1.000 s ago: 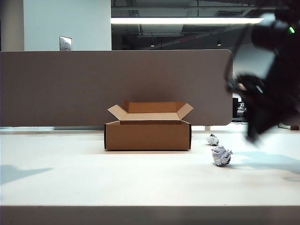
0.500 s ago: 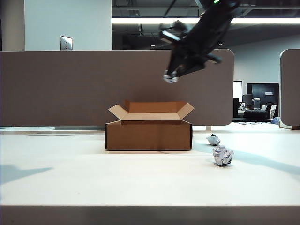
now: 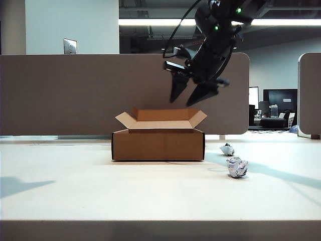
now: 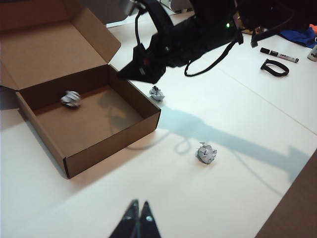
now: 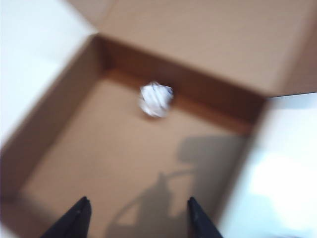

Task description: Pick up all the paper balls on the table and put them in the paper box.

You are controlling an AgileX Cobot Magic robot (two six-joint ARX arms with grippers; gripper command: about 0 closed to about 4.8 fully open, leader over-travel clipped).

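Exterior view: right end effector [image 3: 191, 96] agape above paper box [image 3: 158, 144].

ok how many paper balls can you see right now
3: one ball inside the box, one on the table beside the box's wall, one farther out. None seems hidden.

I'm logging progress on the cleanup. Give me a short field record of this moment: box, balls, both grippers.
box: open on the table, flaps spread
ball in box: one, on the box floor
balls on table: two, right of the box, nearer ball and farther ball
right gripper: above the box, open, empty
left gripper: above bare table, shut, empty
remaining: two balls
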